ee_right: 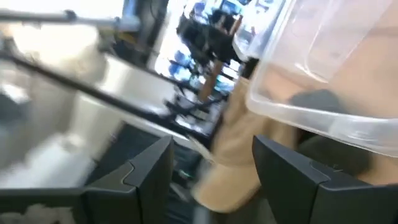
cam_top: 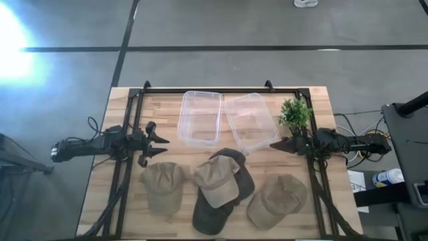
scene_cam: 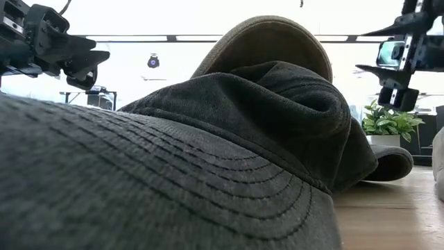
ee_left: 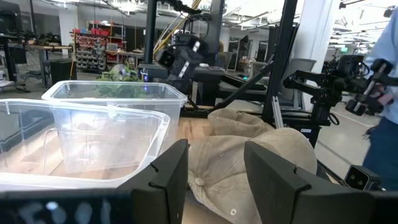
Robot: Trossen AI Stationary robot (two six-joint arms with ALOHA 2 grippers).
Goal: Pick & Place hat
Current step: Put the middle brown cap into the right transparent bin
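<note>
dark cap (scene_cam: 208,160) fills low view | high view: five caps

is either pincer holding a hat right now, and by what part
Nothing is held. The left pincer and the right pincer are both open and empty, above the table beside the clear bins, apart from the hats.
</note>
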